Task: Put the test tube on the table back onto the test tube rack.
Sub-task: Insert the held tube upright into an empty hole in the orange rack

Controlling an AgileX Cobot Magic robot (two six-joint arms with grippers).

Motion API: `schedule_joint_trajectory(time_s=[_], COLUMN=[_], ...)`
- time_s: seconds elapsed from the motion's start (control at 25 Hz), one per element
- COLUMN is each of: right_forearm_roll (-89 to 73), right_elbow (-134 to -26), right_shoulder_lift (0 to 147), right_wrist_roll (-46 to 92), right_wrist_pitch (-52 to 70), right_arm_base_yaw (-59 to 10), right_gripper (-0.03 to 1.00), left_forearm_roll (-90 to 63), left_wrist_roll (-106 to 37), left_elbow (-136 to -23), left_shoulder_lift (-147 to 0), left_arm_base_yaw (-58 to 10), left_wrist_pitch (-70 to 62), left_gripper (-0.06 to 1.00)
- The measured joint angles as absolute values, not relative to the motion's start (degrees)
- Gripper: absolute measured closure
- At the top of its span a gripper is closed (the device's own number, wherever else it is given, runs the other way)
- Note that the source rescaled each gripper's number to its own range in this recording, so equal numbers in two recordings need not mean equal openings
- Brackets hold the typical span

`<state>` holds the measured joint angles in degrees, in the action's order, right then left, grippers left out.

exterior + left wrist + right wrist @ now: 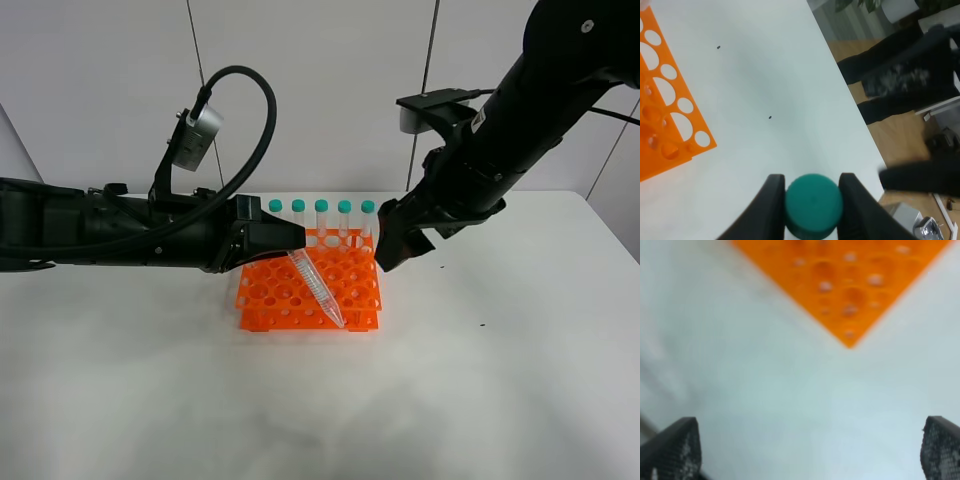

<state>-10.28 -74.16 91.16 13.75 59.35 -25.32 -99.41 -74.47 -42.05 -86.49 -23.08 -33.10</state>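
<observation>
- Exterior high view gives the count: one orange rack [265, 292], two arms, five upright tubes [321, 225] with teal caps along the rack's back row, and one more test tube [318, 288] held apart from them.
- The test tube is slim and clear, with a teal cap [813, 202] at one end and a pointed tip at the other.
- It hangs slanted above the rack. Its cap end is up at the left gripper [292, 250] and its tip points down toward the rack's front right corner. Whether the tip touches the rack cannot be told.
- The left gripper pinches the test tube at the cap; the left wrist view shows a black finger pressed against each side of it.
- The right gripper [392, 250] is spread wide, with only bare surface between its fingers [675, 447]. It hangs just beside the rack's right rear corner, near the rightmost upright tube.
- The rack stands on a white surface [500, 380] and has a grid of round holes.
- Two small dark specks [770, 118] lie on the surface to the right of the rack.
- The right wrist view is blurred and shows only one rack corner.
</observation>
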Motion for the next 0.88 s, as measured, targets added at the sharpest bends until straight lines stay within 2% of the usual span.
schedule_joint_trajectory(time_s=[0.48, 0.88], right_forearm_roll=[-4.2, -3.1], right_elbow=[-74.2, -74.2], right_shoulder_lift=[94.5, 94.5], right_wrist_roll=[9.9, 8.0], right_wrist_pitch=[59.8, 69.3], right_arm_base_yaw=[-1.8, -0.4], right_gripper=[0.00, 0.01], left_forearm_roll=[-99.4, -99.4], left_wrist_roll=[-74.5, -74.2], left_elbow=[-42.0, -42.0], left_shoulder_lift=[-86.5, -86.5], left_arm_base_yaw=[-23.1, -23.1], left_wrist_pitch=[-33.1, -33.1], left_gripper=[0.94, 0.94])
